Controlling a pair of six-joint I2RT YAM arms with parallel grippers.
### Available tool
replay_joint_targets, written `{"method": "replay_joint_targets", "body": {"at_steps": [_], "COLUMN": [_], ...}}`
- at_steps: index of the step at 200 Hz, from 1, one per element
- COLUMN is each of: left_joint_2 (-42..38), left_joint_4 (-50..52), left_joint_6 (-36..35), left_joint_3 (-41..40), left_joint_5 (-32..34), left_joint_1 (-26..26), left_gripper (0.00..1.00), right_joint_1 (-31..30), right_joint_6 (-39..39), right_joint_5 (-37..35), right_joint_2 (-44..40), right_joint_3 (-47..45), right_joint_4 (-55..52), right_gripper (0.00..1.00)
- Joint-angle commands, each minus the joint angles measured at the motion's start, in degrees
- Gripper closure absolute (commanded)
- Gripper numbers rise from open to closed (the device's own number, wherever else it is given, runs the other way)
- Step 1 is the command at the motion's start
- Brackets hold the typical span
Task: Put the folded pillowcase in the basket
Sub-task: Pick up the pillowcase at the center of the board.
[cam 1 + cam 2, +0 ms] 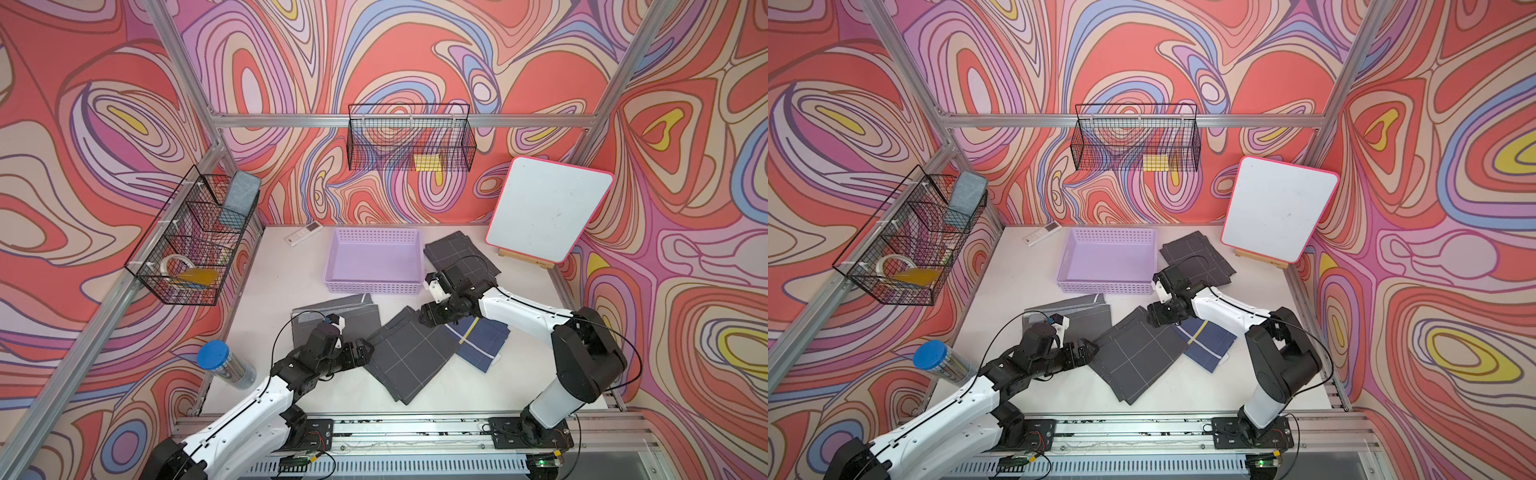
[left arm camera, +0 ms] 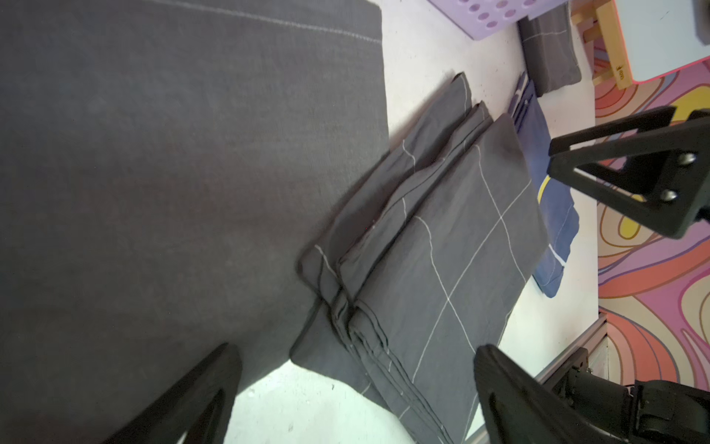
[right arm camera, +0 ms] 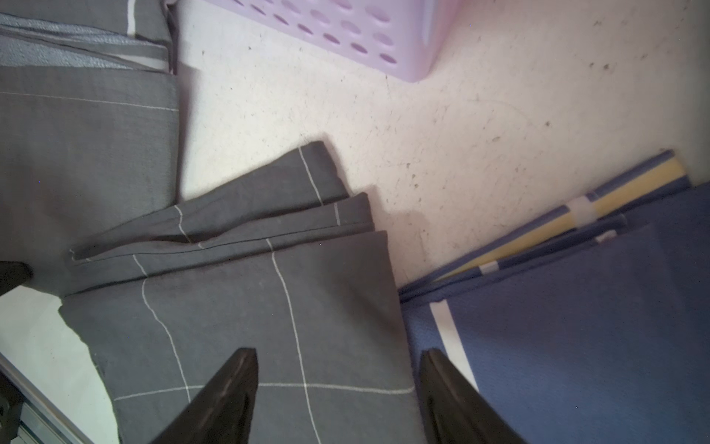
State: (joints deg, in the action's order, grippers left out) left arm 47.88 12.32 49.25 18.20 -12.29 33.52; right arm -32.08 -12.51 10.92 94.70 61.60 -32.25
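Note:
A folded dark grey pillowcase with thin white grid lines lies flat mid-table, in front of the empty lilac basket. My left gripper is open at the pillowcase's left corner. In the left wrist view the stacked folds lie between the spread fingers of that gripper. My right gripper hangs open over the far corner. The right wrist view has this gripper above the grey cloth, holding nothing, and a corner of the basket.
A plain grey folded cloth lies left of the pillowcase, and a blue one touches its right edge. Another grid cloth sits right of the basket. A remote, whiteboard, blue-lidded jar and wire baskets line the edges.

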Motion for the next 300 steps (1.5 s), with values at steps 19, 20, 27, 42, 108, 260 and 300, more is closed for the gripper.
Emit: {"method": "replay_joint_targets", "body": {"at_steps": [19,20,27,42,108,260,300], "left_joint_2": [4.30,4.40,5.13,6.39,11.41,11.27,7.52], "left_joint_4": [-3.59,-3.64,-4.12,-5.48,-11.99,-16.94,-6.38], "left_joint_6": [6.29,6.38,7.07,8.57,11.41,9.54,4.65], "left_joint_3": [-1.70,-1.68,-1.59,-1.82,-2.40,-0.79,4.78], "left_joint_5": [6.01,6.12,7.01,8.51,10.06,8.49,11.60], "left_joint_1": [6.61,6.80,8.14,10.47,14.46,15.92,15.78], "left_gripper": [0.01,0.01,0.01,0.01,0.04,0.96,1.00], "right_joint_1": [-0.36,-0.36,-0.36,-0.36,-0.36,-0.36,-0.36], "right_joint_6": [-0.58,-0.58,-0.82,-1.11,-1.55,-2.78,-2.96], "right_joint_5": [-0.91,-0.95,-0.98,-0.96,-0.85,1.12,0.93], "right_joint_2": [-0.30,-0.30,-0.56,-1.24,-1.71,-3.17,-4.17], "right_joint_3": [-1.84,-1.88,-2.38,-3.47,-6.66,-9.05,-8.79], "right_joint_4": [-1.02,-1.00,-0.89,-0.69,0.49,1.75,2.09], "right_gripper": [0.32,0.31,0.31,0.32,0.32,0.34,0.34]}}
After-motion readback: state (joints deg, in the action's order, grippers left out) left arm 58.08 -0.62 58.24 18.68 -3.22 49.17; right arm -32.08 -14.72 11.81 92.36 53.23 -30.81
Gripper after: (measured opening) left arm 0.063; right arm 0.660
